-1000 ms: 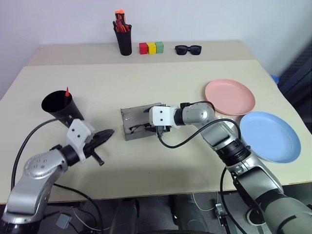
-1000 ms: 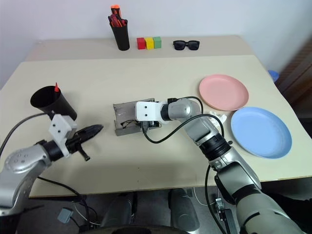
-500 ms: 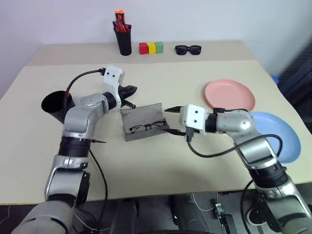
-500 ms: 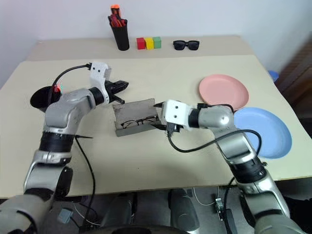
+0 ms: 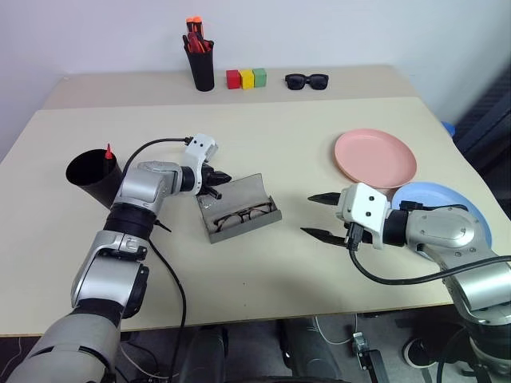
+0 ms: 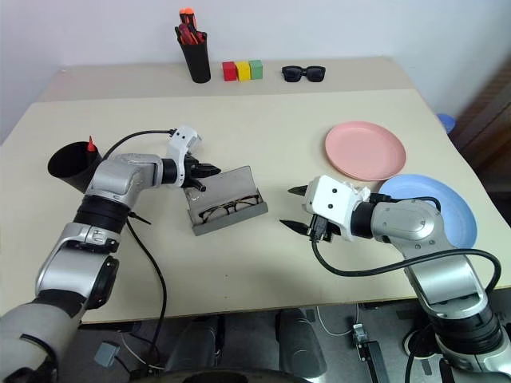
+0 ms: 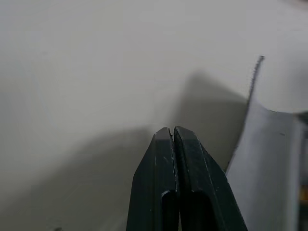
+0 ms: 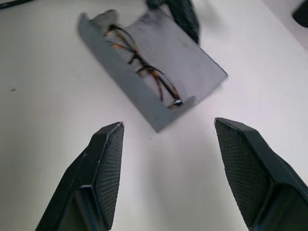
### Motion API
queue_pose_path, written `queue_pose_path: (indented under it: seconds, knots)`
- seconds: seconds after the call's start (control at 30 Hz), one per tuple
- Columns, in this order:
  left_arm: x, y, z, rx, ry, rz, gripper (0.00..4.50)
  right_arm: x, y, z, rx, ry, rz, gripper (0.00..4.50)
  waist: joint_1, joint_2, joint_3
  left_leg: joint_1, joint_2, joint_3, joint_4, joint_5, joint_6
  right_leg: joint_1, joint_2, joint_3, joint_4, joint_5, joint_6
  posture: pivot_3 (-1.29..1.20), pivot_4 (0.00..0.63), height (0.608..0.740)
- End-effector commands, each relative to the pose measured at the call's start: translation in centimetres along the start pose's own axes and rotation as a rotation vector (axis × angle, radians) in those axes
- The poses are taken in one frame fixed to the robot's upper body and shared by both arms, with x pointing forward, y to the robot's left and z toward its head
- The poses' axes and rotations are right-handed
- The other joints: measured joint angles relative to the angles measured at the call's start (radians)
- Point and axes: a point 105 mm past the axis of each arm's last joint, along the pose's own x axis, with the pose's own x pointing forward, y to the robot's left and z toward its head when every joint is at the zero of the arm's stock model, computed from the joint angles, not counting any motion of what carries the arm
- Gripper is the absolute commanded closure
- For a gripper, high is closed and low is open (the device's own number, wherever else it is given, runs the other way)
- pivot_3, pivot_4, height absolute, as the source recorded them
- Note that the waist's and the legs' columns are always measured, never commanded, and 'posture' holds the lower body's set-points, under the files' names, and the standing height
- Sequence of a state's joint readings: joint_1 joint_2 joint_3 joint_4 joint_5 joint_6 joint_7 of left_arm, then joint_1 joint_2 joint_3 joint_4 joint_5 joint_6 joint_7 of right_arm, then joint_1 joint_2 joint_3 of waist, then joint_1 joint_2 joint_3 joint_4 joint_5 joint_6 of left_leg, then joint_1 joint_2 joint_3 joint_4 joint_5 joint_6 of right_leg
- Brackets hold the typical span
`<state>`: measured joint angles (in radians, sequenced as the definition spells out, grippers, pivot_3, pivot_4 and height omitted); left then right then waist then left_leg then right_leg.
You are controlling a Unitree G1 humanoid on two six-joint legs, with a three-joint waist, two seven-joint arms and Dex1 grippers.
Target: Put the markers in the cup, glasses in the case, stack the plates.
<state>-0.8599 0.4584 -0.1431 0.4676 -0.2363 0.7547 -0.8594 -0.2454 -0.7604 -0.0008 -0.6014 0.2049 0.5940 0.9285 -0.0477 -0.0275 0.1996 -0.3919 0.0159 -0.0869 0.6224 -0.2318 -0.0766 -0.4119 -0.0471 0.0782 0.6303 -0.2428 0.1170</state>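
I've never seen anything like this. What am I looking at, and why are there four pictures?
It is a two-armed robot at a beige table. Two pictures come from cameras in its head, looking down over its arms. The other two come from a camera on each wrist, looking along that arm's black fingers.

On the table: an open grey case with the glasses lying inside, a black cup with a red-tipped marker in it, and a pink plate beside a blue plate. At the back stand a pen cup, three coloured blocks and sunglasses.

The left gripper is shut, beside the case's raised lid. The right gripper is open. Neither holds anything.
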Motion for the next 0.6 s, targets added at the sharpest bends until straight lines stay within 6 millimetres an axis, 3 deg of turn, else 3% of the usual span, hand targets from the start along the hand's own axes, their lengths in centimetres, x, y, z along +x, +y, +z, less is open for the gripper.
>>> queue_pose_path:
  seconds: [0.03, 0.33, 0.6]
  knots:
    - [-1.4, -2.3, 0.9, 0.065, -0.061, -0.12, 4.45, -0.3, -1.7, 0.2, 0.023, -0.038, -0.1, 1.47, 0.003, 0.0, 0.0, 0.0, 0.0, 0.0, 0.0, 0.0, 0.0, 0.0, 0.0, 0.0, 0.0, 0.0, 0.0, 0.0, 0.15, 0.74]
    - [-4.6, -8.7, -0.2, 0.169, -0.114, -0.378, 4.45, 0.6, -3.0, -1.1, 0.067, -0.043, -0.157, 1.47, 0.004, 0.0, 0.0, 0.0, 0.0, 0.0, 0.0, 0.0, 0.0, 0.0, 0.0, 0.0, 0.0, 0.0, 0.0, 0.0, 0.15, 0.74]
    - [-6.3, -10.3, -3.6, 0.217, -0.004, -0.433, 4.45, 0.4, -5.4, -2.3, 0.076, -0.01, -0.267, 1.47, 0.003, 0.0, 0.0, 0.0, 0.0, 0.001, 0.0, 0.0, 0.0, 0.0, 0.0, 0.001, 0.0, -0.002, -0.004, 0.0, 0.15, 0.74]
